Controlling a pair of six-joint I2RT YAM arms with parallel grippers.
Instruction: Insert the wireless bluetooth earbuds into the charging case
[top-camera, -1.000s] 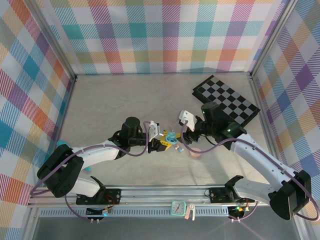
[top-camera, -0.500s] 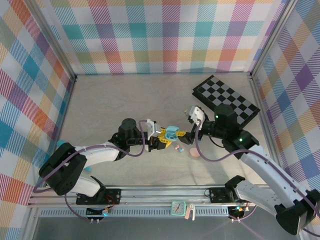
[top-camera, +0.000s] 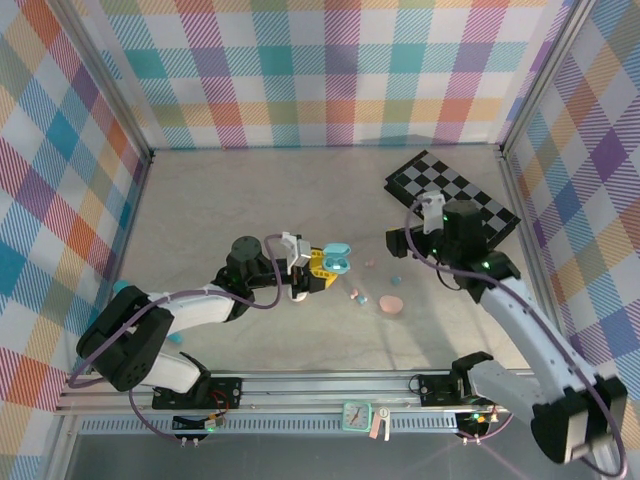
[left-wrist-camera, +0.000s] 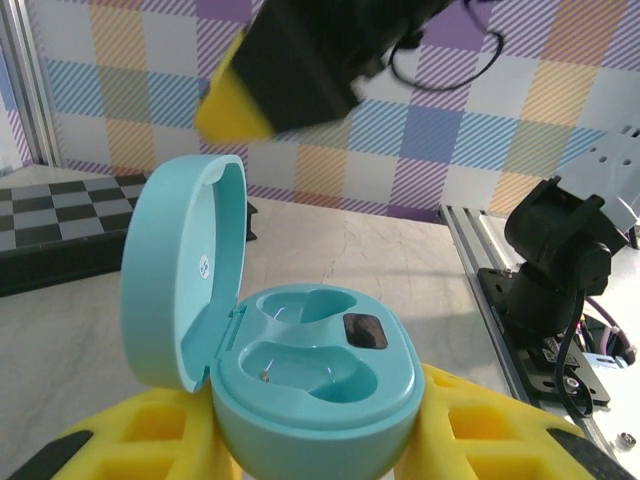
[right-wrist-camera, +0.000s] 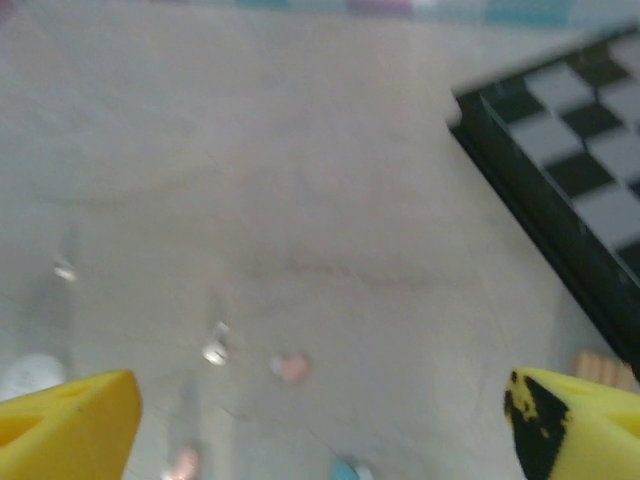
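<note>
A black-and-white checkerboard (top-camera: 450, 183) lies on the beige table (top-camera: 250, 190) near the right plaid wall (top-camera: 590, 120). A small clock (top-camera: 355, 415) sits by the near rail (top-camera: 300, 385).

Place: a robot test cell in a lab.
Enclosure: plaid panels (top-camera: 330, 70) wall in the table (top-camera: 250, 190) at the back, left and right of the top view; bare metal posts (top-camera: 100, 80) run up the corners.
Mounting: a left arm (top-camera: 190, 305) and a right arm (top-camera: 530, 320) are bolted side by side to an aluminium rail (top-camera: 330, 383) along the bottom edge.
Calibration: a checkerboard (top-camera: 470, 200) lies flat on the table, upper right.
Timing: a small clock (top-camera: 357, 414) sits at the rail, bottom centre.
</note>
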